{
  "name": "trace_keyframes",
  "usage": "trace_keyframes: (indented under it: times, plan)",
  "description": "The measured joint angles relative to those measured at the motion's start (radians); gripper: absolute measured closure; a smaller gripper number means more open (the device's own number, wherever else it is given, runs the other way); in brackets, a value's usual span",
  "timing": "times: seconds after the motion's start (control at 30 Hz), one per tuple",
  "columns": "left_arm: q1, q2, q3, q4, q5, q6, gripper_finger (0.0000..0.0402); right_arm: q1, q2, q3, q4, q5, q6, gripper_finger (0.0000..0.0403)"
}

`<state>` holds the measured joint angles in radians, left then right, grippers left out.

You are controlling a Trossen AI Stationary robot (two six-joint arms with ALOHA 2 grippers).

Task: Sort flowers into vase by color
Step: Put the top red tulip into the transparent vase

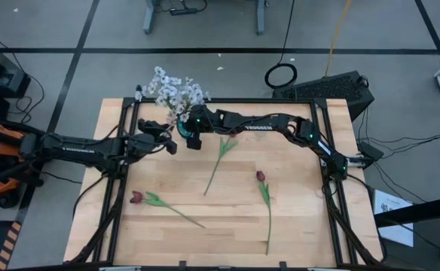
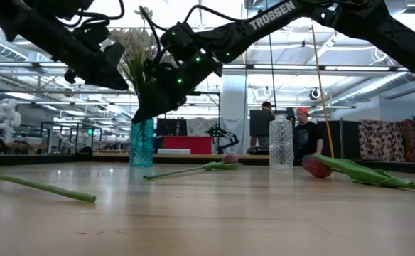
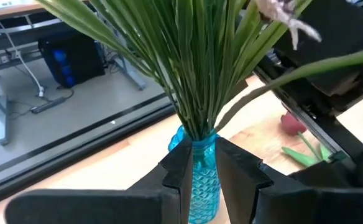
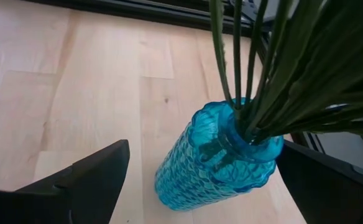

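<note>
The blue vase (image 1: 182,129) stands near the table's far edge and holds the white flower sprays (image 1: 176,92) by their green stems (image 4: 243,68). Three dark red tulips lie flat on the wood: one at the near left (image 1: 139,198), one in the middle (image 1: 220,156) and one at the right (image 1: 262,181). My right gripper (image 4: 202,149) is wide open, with a finger on either side of the blue vase (image 4: 212,162); no touch shows. My left gripper (image 3: 203,171) is level just left of the blue vase (image 3: 200,174), with only a narrow gap between its fingers.
A clear glass vase (image 2: 281,142) stands on the table apart from the blue vase (image 2: 141,142). A black frame (image 1: 227,102) runs along the table's far edge and sides. People stand in the room beyond the table (image 2: 303,135).
</note>
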<state>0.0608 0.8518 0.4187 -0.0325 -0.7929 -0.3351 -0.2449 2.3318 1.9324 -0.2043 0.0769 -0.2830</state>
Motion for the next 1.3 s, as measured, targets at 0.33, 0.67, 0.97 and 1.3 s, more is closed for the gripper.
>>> trace_keyframes:
  times: [0.33, 0.67, 0.97, 1.3]
  plan:
    - [0.002, 0.028, 0.0, 0.007, 0.002, 0.0, 0.0325, 0.005, 0.0, 0.0, -0.009, 0.0, -0.003, 0.0012]
    - [0.004, 0.028, 0.0, -0.037, 0.001, 0.0, 0.0325, 0.005, -0.001, 0.002, -0.023, 0.001, 0.005, 0.0012]
    - [0.004, 0.028, 0.0, -0.037, 0.0, 0.0, 0.0325, 0.007, -0.002, 0.002, -0.061, 0.067, 0.005, 0.0012]
    - [0.005, 0.028, 0.0, -0.036, 0.0, 0.0, 0.0325, 0.01, -0.002, 0.002, -0.062, 0.085, -0.001, 0.0012]
